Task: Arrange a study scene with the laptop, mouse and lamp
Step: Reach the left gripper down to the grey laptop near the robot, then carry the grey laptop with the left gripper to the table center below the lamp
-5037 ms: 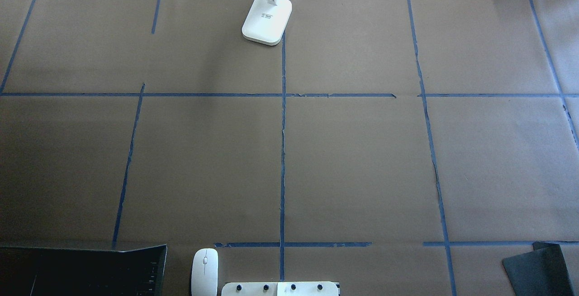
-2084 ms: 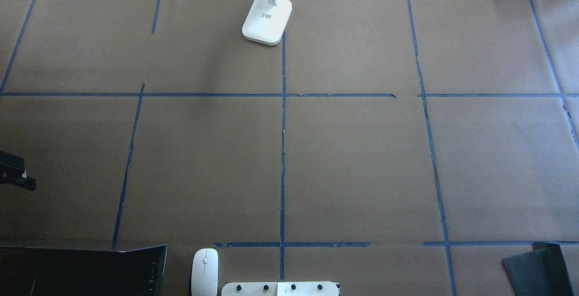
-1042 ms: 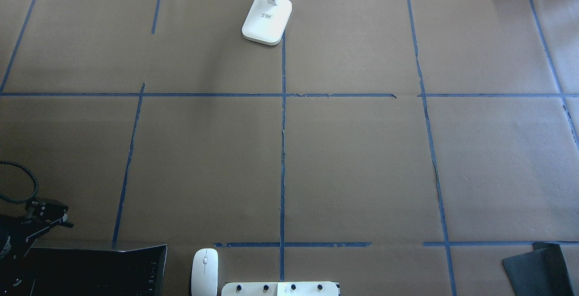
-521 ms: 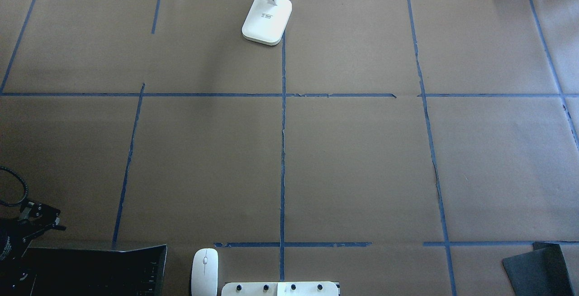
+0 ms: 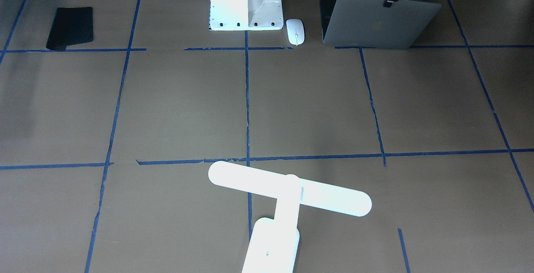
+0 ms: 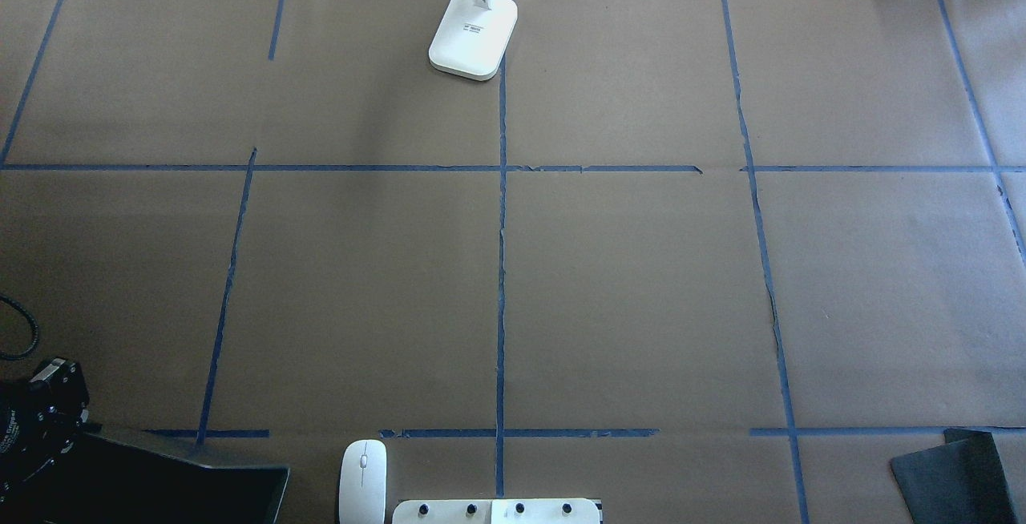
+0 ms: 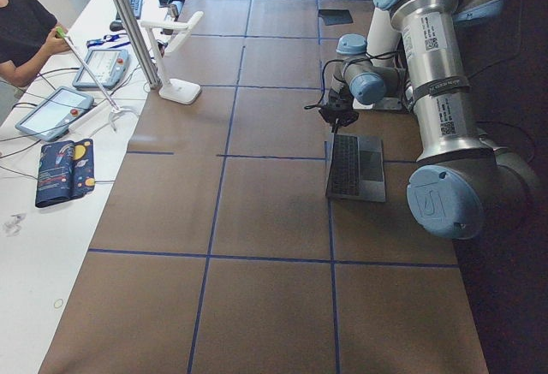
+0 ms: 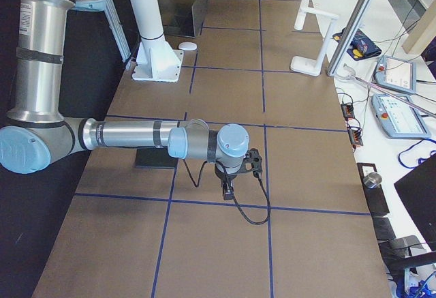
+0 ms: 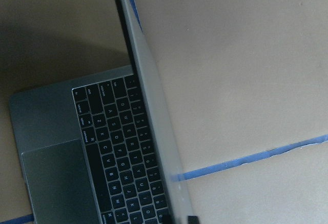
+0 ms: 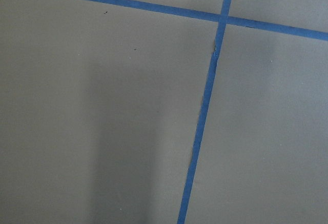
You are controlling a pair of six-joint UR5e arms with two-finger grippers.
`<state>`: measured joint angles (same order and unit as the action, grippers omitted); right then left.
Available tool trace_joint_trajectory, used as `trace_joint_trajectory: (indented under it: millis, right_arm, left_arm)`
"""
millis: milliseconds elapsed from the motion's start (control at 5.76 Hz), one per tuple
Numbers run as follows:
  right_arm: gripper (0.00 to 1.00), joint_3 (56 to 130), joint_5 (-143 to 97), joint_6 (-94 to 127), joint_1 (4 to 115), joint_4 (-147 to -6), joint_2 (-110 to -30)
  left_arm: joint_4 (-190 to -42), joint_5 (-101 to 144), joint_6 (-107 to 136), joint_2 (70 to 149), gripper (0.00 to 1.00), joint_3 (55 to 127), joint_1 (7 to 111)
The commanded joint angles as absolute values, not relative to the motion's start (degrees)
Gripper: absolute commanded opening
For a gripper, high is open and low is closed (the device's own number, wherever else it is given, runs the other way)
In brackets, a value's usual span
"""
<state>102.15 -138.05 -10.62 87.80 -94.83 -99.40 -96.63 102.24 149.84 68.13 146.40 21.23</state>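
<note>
While the laptop [image 5: 371, 26] sits at the robot-side edge of the bench [image 6: 641, 308], on the robot's left, its long axis runs along that edge. The logo side of the lid faces away from the robot and the keyboard faces toward it. You can see the left pincer [image 5: 388, 2] closed on the lid's top edge. Against the overhead view half a second ago, that edge now sits lower and slanted. The keys no longer show from above, and a strip of blue tape [image 6: 207, 433] has come into sight beyond it. The lamp [image 5: 288, 191] stands at the far edge by the centre line, with its bar head lying roughly crosswise and set toward the robot from the base. The right pincer [image 8: 227, 187] hangs over the bench well apart from all this; you cannot tell whether it is open. The mouse [image 5: 295, 31] lies between the laptop and the white pedestal [image 5: 246, 1], its length pointing across the bench.
</note>
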Motion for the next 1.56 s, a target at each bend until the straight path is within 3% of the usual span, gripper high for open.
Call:
trace_joint_trajectory:
  millis: [0, 695, 1042, 1389]
  right_arm:
    - [1.00, 102.1, -138.3, -10.5, 87.8, -94.9, -99.5]
    - [1.00, 102.0, -138.5, -10.1, 87.8, -94.9, -99.4]
    - [1.00, 101.5, -138.5, -10.0, 87.8, -95.0, -99.4]
    - [1.00, 101.0, -138.5, -9.9, 87.8, -95.1, -99.4]
  left_arm:
    - [-93.6, 102.3, 148.9, 68.4, 0.00, 148.8, 28.3]
    - [-90.4, 102.6, 139.1, 74.9, 0.00, 146.3, 37.1]
    - [-78.6, 102.7, 135.6, 92.3, 0.00, 139.7, 41.6]
    - [-74.6, 103.0, 134.0, 110.4, 0.00, 125.1, 45.9]
